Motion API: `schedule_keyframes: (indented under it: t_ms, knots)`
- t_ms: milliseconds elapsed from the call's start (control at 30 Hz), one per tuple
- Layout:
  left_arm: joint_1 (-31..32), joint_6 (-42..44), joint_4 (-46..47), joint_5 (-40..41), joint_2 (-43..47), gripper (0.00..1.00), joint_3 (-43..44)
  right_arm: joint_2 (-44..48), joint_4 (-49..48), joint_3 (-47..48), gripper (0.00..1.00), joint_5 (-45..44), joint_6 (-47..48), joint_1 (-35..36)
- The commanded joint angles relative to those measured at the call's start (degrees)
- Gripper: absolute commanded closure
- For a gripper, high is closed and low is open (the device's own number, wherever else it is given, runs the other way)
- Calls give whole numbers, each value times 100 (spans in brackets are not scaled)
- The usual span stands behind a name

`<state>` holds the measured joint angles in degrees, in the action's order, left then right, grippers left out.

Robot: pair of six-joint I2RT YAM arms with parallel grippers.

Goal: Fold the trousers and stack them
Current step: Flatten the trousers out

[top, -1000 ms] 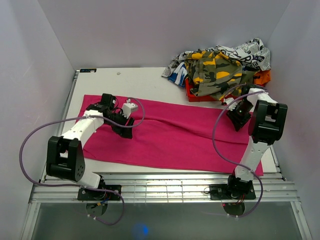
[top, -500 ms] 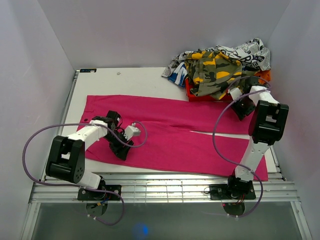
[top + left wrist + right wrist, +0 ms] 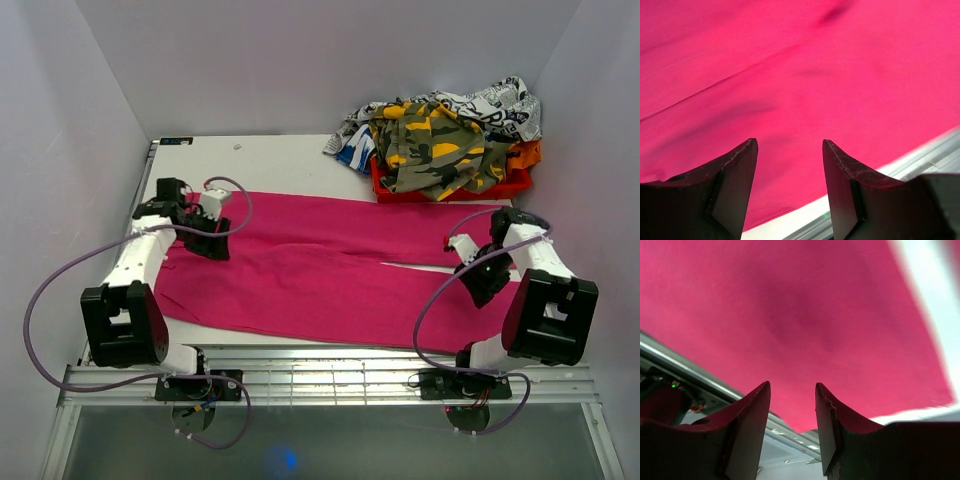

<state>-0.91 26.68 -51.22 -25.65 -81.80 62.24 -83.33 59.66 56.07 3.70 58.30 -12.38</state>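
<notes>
The hot-pink trousers (image 3: 330, 265) lie spread flat across the white table (image 3: 260, 160), with a narrow slit between the two legs at the right. My left gripper (image 3: 205, 245) hovers over their left end, open and empty. In the left wrist view the left gripper (image 3: 790, 142) has its jaws apart over the trousers (image 3: 805, 75) near their front edge. My right gripper (image 3: 478, 285) is over the near leg at the right, open and empty. The right wrist view shows the right gripper (image 3: 792, 386) above the trousers (image 3: 790, 305) at the table's edge.
A red bin (image 3: 510, 185) at the back right holds a pile of camouflage and printed clothes (image 3: 440, 140) that spills over its rim. A slatted metal rail (image 3: 330, 375) runs along the table's near edge. White walls close in on both sides.
My left gripper moved from the trousers' near edge back and left to their left end. My right gripper moved from beside the red bin down to the near leg.
</notes>
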Motion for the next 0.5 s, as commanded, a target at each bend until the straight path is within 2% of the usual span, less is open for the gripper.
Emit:
schedule_keyframes:
  t_ms: [0,167,300,467]
  knots:
    - [-830,240,-2,551,-344,35,95,212,144,-482,53,-237,392,-27]
    - [-1622,1022,173,1052,-723,38,-324,-51,-999,-1125,54,-739,349,-63]
    - [-1983,1453,358,1316,-610,38,-932,-683,-1316,-757,55,-678,120,-80]
    - [-2370,1604,201,1343,-346,39,-1521,-1132,-1483,-212,56,-608,-12,-80]
